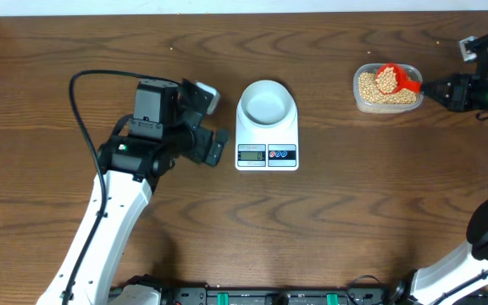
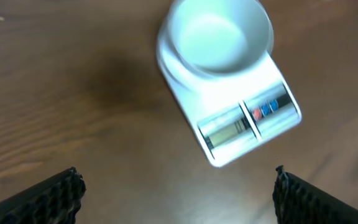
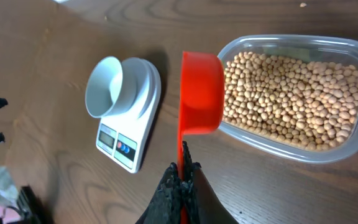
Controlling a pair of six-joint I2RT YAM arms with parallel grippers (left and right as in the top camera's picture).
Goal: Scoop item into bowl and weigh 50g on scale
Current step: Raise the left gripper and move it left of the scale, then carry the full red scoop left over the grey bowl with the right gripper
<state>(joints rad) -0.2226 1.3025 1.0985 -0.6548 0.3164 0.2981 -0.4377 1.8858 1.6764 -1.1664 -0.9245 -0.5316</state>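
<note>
The pale bowl (image 1: 266,102) stands on the white scale (image 1: 267,151) at mid-table, and nothing shows inside it. Tan beans (image 1: 371,87) fill a clear tub (image 1: 356,91) at the back right. My right gripper (image 1: 435,87) is shut on the handle of a red scoop (image 1: 394,80), which hangs over the tub with beans in its cup. The right wrist view shows the scoop (image 3: 201,93) at the tub's left edge, beans (image 3: 291,93) beside it and the gripper (image 3: 183,171) pinching the handle. My left gripper (image 1: 213,120) stands open left of the scale, holding nothing (image 2: 178,180).
The scale's display and three buttons (image 2: 247,121) face the table's front edge. The left arm (image 1: 125,195) reaches in from the front left, with a black cable (image 1: 74,110) looping behind it. Bare wood lies between the scale and the tub.
</note>
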